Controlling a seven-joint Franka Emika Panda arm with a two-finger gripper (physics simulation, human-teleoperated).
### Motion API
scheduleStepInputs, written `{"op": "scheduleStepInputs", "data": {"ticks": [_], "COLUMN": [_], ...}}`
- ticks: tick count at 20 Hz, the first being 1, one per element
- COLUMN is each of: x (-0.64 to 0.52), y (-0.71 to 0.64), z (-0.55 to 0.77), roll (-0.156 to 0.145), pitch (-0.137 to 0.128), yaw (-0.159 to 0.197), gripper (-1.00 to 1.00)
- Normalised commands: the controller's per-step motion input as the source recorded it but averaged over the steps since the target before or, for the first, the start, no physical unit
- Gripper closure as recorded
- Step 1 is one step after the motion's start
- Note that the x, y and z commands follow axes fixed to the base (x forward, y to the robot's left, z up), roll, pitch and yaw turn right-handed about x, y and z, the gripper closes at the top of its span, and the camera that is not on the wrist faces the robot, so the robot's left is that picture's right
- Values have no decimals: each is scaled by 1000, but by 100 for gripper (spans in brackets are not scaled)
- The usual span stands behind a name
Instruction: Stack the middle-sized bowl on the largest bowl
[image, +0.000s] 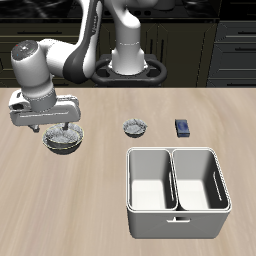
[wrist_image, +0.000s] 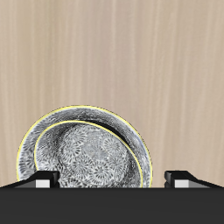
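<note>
Two grey shiny bowls with smooth rims sit nested on the wooden table. In the wrist view the middle-sized bowl (wrist_image: 92, 162) lies inside the largest bowl (wrist_image: 83, 115), set a little off centre, so both rims show as two rings. In the exterior view the pair reads as one stack (image: 63, 142) toward one end of the table. My gripper (image: 62, 128) hangs just above it, open. In the wrist view the gripper (wrist_image: 112, 179) has its fingertips (wrist_image: 44, 180) wide apart, over the bowls' edge, with nothing between them.
The tiny grey bowl (image: 135, 126) stands near the table's middle, with a small blue block (image: 183, 126) beside it. A white two-compartment bin (image: 176, 205) sits near the front edge. The robot's base (image: 128, 62) is at the back.
</note>
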Motion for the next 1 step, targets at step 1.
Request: {"op": "scheduleStepInputs", "data": {"ticks": [1], "x": [-135], "y": [158], "z": [375], "roll": [44], "pitch": [-40], "yaw": [-36], "gripper": [-100]}}
